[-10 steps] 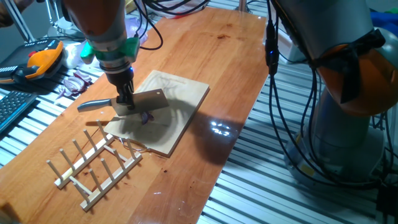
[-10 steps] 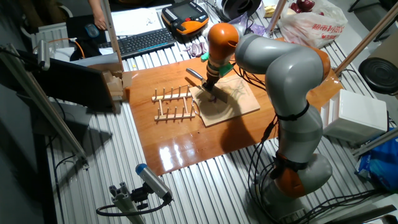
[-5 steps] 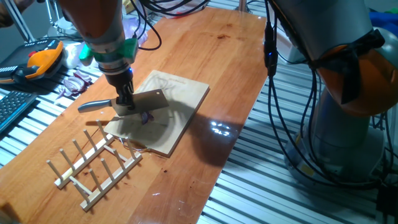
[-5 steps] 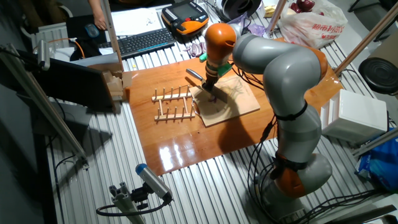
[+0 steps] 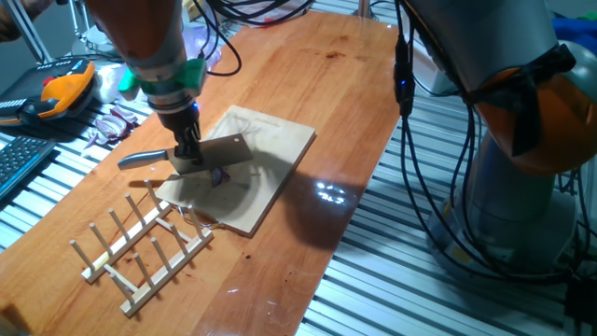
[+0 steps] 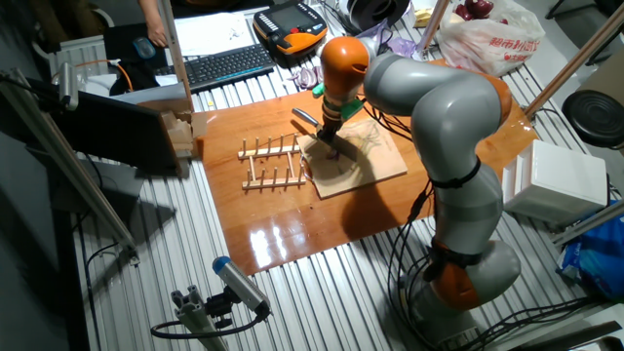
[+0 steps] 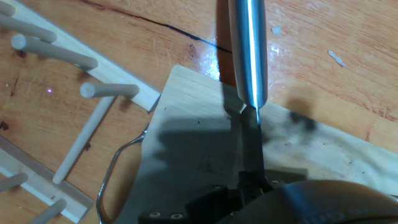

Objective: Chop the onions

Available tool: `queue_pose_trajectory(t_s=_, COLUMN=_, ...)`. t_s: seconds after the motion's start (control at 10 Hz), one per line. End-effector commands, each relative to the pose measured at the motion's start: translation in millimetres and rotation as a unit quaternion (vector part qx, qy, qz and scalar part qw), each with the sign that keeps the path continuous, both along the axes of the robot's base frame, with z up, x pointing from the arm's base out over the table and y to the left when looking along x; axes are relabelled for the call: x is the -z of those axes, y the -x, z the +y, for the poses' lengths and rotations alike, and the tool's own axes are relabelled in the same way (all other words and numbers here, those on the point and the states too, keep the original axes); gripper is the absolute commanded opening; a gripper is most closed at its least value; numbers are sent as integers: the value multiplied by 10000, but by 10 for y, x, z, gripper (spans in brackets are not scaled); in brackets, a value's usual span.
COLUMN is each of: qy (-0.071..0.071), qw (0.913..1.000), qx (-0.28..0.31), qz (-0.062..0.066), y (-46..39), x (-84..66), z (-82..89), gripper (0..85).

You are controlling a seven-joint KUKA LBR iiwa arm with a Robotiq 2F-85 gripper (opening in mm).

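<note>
Steel flashes where the hand (image 5: 189, 155) is clamped on a cleaver (image 5: 213, 151), blade held upright just above the wooden board (image 5: 266, 168). Tiny purple onions (image 5: 220, 175) lie on the board, right under the blade's edge. Beside the board on the worktop (image 5: 308, 84) stands a wooden peg rack (image 5: 140, 248).

A glossy wooden table (image 5: 336, 103) on a slatted metal bench. A pale cutting board (image 5: 270, 163) lies flat near its middle. Just beside the board, toward the table's near end, rests a wooden peg rack (image 5: 140, 252)
</note>
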State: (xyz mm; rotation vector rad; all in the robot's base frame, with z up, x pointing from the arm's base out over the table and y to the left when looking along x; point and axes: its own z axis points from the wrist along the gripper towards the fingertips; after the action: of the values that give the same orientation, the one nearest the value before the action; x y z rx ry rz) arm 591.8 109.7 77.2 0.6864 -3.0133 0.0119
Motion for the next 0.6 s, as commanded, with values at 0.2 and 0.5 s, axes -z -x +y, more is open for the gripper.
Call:
queue_pose_trajectory(t_s=0.2, qy=121, qw=9999, qx=3, qz=110, y=9, x=10, z=-3, gripper=0)
queue_pose_trajectory(t_s=0.5, qy=229, qw=9996, qx=6, qz=148, y=12, x=15, z=-11, gripper=0)
